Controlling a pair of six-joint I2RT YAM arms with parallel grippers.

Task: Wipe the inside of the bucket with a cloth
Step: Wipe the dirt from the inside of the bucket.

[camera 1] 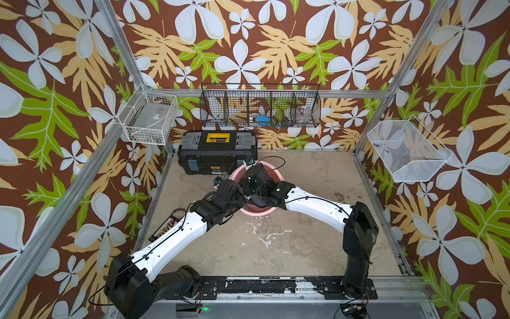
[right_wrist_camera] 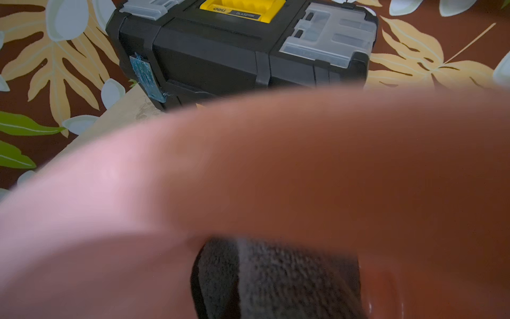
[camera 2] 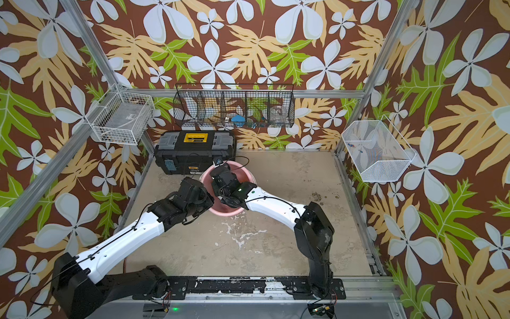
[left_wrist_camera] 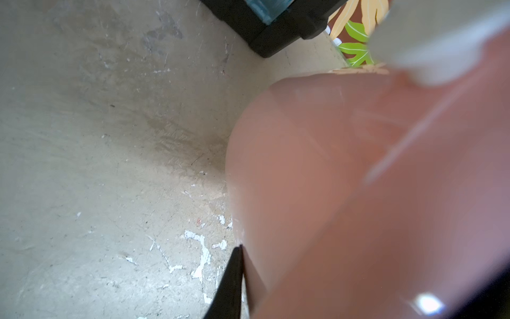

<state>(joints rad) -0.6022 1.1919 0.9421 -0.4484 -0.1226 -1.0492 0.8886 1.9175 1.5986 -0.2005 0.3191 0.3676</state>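
We see the bucket (camera 1: pixel 258 211) on the bench (camera 1: pixel 276 243), just in front of the toolbox (camera 1: pixel 218 154). The cloth (right_wrist_camera: pixel 276 281) is inside it. Right fingers (camera 1: pixel 256 171) reach down into the bucket, closed on the cloth. Left fingers (left_wrist_camera: pixel 229 284) are clamped on the bucket's left rim, one against the outer wall. Back-wall wire basket (camera 1: pixel 260 106) holds a blue thing (camera 1: pixel 262 119) and a clear jar (camera 1: pixel 302 111).

yellow handle (right_wrist_camera: pixel 242 8) of black toolbox (right_wrist_camera: pixel 209 55), brand "deli", code "DL432119K"
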